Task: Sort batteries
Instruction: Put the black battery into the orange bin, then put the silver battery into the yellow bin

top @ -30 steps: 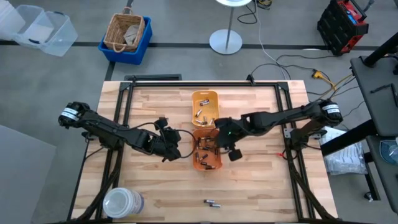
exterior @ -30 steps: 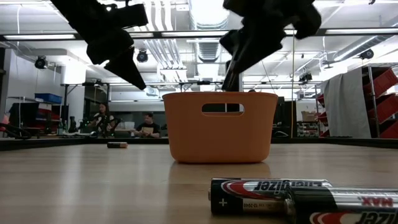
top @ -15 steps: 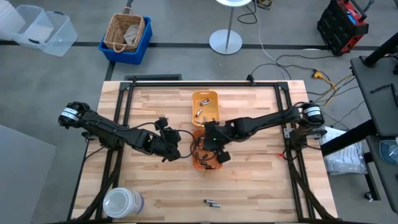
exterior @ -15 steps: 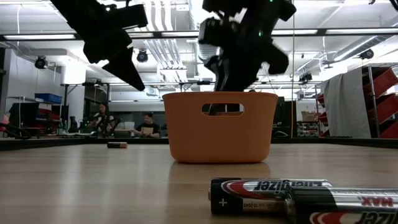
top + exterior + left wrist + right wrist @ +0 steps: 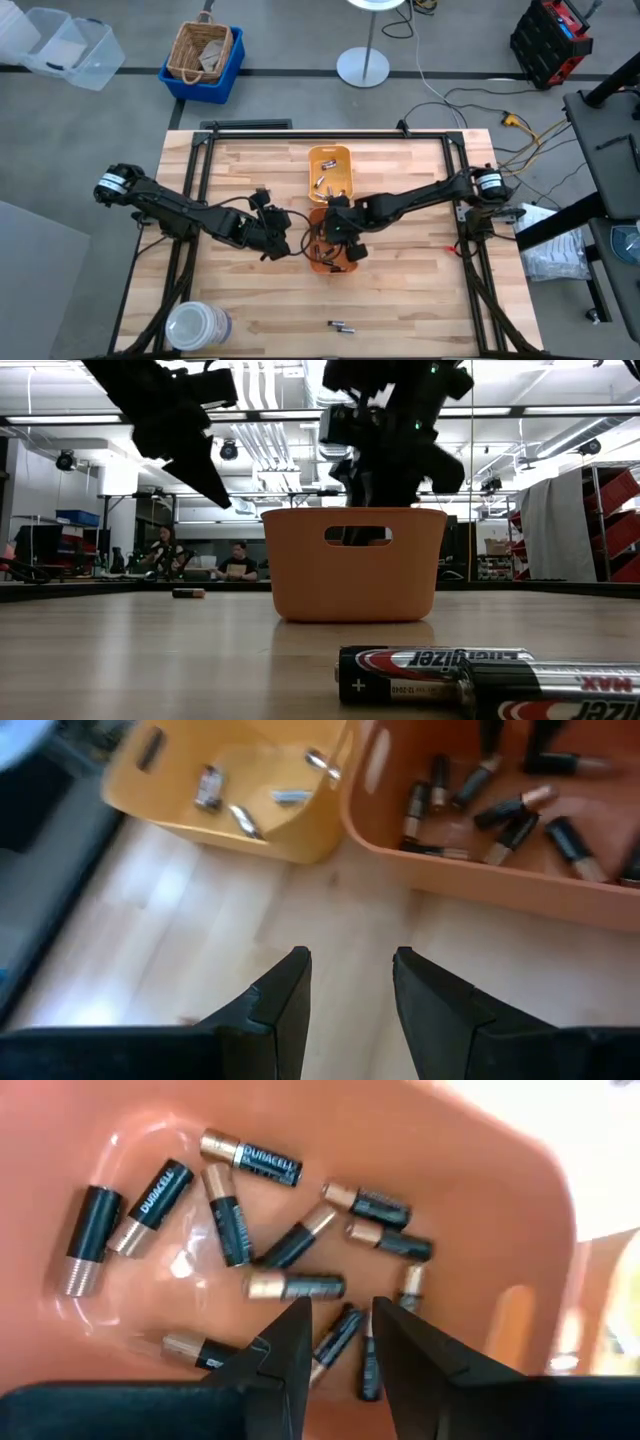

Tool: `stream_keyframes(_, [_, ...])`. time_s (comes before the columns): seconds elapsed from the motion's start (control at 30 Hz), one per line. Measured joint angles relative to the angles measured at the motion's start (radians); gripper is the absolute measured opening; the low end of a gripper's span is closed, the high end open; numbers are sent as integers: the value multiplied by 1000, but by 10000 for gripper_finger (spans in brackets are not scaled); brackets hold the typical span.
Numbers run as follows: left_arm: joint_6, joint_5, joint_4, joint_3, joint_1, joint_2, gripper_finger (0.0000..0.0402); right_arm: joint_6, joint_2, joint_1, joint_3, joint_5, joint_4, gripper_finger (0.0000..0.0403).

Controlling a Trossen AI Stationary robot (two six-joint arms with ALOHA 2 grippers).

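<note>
Nearest the front edge of the pale wooden plank table (image 5: 420, 290), two black-and-silver cylindrical batteries with red banding (image 5: 341, 326) are seen lying side by side on the bare wood, well apart from both trays and not yet sorted. Further in, at the middle of the table, the darker orange rectangular plastic tray (image 5: 322, 266) holds about a dozen black-and-copper batteries (image 5: 275, 1287) scattered loose on its floor. The right gripper (image 5: 338, 229) is lowered into this tray from above, its fingers set a little apart with nothing seen between them, poised just above the cells. The left gripper (image 5: 281, 238) is held just beside the same tray's left wall, above the wood, its fingers likewise parted and empty; it appears to be waiting. Beyond, toward the back edge and touching the orange tray end to end, the lighter yellow-orange plastic tray (image 5: 328, 160) contains only about five smaller silvery cells (image 5: 246, 821). The sorting is judged to be only partly done: a handful of cells has been separated into the far tray, while the mixed heap in the near tray and the stray pair on the table are left to be dealt with.
</note>
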Motion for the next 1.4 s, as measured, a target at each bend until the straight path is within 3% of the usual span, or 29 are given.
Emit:
stream_keyframes(0.2, [-60, 140, -2, 0, -1, 0, 124, -76, -69, -11, 42, 0, -5, 99])
stream_keyframes(0.53, [-84, 144, -3, 0, -1, 0, 124, -79, -238, -50, 68, -12, 16, 67])
stream_keyframes(0.83, [-87, 120, -3, 0, -1, 0, 124, -106, -251, -52, 65, -19, 19, 52])
stream_keyframes(0.97, [-148, 192, 2, 0, -1, 0, 124, -30, -282, -42, 68, -19, -90, 58])
stream_keyframes(1.17, [-247, 394, 3, 16, -6, 0, 124, 136, -355, 44, 71, -19, -250, 63])
stream_keyframes(1.3, [-256, 373, 4, 34, -28, 0, 124, 262, -382, 155, 67, -18, -341, 54])
stream_keyframes(1.4, [-218, 263, 13, 56, -68, 0, 124, 341, -389, 259, 55, -19, -333, 45])
